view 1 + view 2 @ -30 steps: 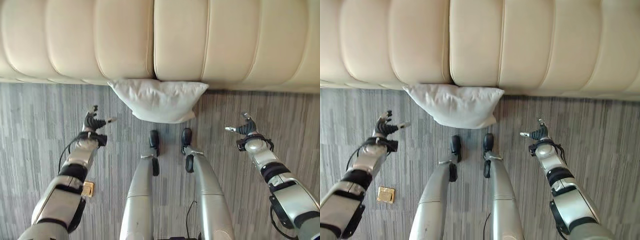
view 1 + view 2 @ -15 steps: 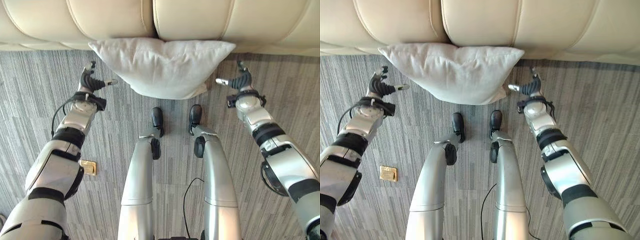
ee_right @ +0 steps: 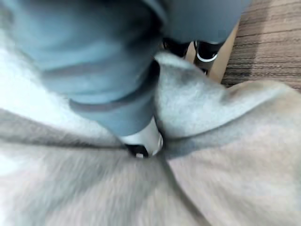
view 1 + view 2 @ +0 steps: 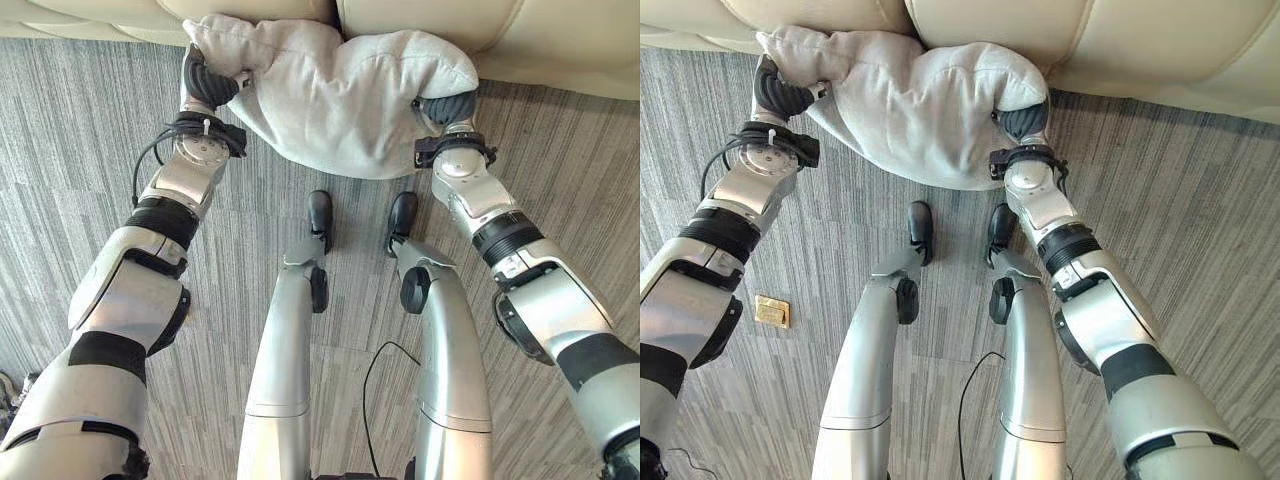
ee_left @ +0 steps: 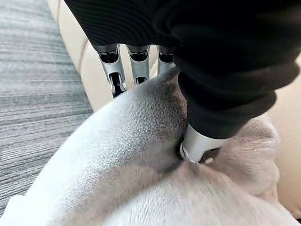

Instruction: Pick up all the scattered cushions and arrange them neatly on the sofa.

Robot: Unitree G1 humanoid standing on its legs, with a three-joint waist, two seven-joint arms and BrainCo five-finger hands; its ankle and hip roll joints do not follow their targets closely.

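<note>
A pale grey cushion (image 4: 340,100) lies on the carpet against the foot of the cream sofa (image 4: 560,40), bunched up between my two hands. My left hand (image 4: 205,85) grips its left end. In the left wrist view the fingers (image 5: 115,70) reach over the cushion (image 5: 117,165) and the thumb (image 5: 197,146) digs into the cloth. My right hand (image 4: 447,108) holds the right end. Its thumb (image 3: 143,139) presses into a fold of the cushion (image 3: 225,141), with the fingers (image 3: 207,49) behind the edge.
The sofa's padded front runs across the far side of the eye views. Grey striped carpet (image 4: 80,180) covers the floor. A small brass floor plate (image 4: 771,310) sits in the carpet to my left.
The camera has tipped further down toward the floor. Both hands have moved inward from beside the cushion and closed on its two ends, and the cushion is now squeezed and crumpled.
</note>
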